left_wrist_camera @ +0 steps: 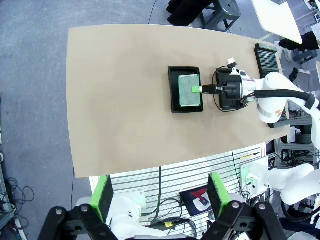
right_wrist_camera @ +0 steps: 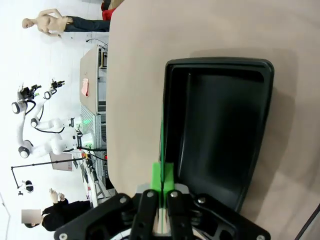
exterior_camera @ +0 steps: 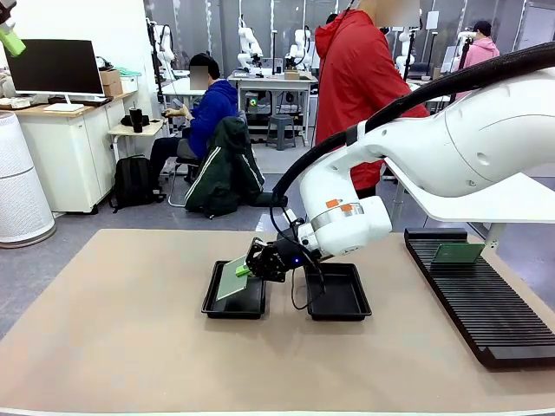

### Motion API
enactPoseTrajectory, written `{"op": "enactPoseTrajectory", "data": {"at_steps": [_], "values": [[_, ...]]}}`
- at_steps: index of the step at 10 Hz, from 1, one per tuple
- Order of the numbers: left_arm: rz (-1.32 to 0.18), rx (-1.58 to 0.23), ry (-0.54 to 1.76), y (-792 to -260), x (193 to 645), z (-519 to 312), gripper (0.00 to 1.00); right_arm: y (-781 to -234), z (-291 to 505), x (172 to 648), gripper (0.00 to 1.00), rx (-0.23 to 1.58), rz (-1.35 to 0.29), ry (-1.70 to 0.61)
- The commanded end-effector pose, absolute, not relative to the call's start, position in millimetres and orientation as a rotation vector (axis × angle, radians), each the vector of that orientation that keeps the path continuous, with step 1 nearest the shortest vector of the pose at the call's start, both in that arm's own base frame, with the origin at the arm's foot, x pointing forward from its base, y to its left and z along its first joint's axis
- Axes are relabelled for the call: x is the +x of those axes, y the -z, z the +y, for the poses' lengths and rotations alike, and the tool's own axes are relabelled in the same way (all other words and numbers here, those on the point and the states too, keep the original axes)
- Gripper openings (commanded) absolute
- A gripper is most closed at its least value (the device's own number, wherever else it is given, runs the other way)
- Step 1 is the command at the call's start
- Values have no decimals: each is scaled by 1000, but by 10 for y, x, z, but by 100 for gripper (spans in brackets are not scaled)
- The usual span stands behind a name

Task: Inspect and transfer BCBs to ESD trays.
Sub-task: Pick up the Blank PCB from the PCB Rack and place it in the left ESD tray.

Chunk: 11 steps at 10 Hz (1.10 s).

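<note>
1. The counter (exterior_camera: 130, 338) is covered by a plain tan mat. Two black trays sit near its middle, and a long black slotted rack (exterior_camera: 486, 312) runs along the edge on the robot's right.
2. The right hand (exterior_camera: 250, 267) reaches across the middle and is clenched on one edge of a green circuit board (exterior_camera: 232, 277), which is pinched between its green pads.
3. That board is tilted, free edge lower, over the left tray (exterior_camera: 211, 305). Whether it touches the tray's floor cannot be told.
4. In the right wrist view the board is edge-on, a thin green line running along one long wall of that tray.
5. The right tray (exterior_camera: 362, 305) sits just beside the left one, a narrow strip of mat between them, under the right arm's wrist.
6. A second green board (exterior_camera: 458, 252) stands at the far end of the rack.
7. The left hand (left_wrist_camera: 160, 192) hangs high above the counter, released, its green-padded fingers spread wide.
8. The room has a grey floor. A person in a red jacket (exterior_camera: 355, 87) stands at the counter's far side.
9. Farther back a person in blue (exterior_camera: 211, 108) sits at a desk. A dark monitor (exterior_camera: 54, 67) rests on a white cabinet at the left, with a black backpack (exterior_camera: 134, 182) on the floor near it.
</note>
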<state>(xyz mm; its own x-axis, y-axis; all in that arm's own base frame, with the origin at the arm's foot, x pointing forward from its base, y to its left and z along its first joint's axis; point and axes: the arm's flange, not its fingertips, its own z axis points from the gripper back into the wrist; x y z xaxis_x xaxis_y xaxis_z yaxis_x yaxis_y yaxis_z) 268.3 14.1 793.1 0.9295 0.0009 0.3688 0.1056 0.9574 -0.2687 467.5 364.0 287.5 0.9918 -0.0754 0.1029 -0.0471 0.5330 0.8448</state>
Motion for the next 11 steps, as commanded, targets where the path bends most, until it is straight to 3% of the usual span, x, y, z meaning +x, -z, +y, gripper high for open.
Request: {"op": "enactPoseTrajectory", "data": {"at_steps": [1, 8, 11], "values": [[-377, -290, 52, -7914, 2673, 142, 100, -2815, 3735, 4722, 2, 984, -132, 40], [-377, -290, 52, -7914, 2673, 142, 100, -2647, 3778, 4778, 2, 915, -115, 69], [-377, -290, 52, -7914, 2673, 142, 100, -2624, 3682, 4726, 2, 974, -113, 42]]}}
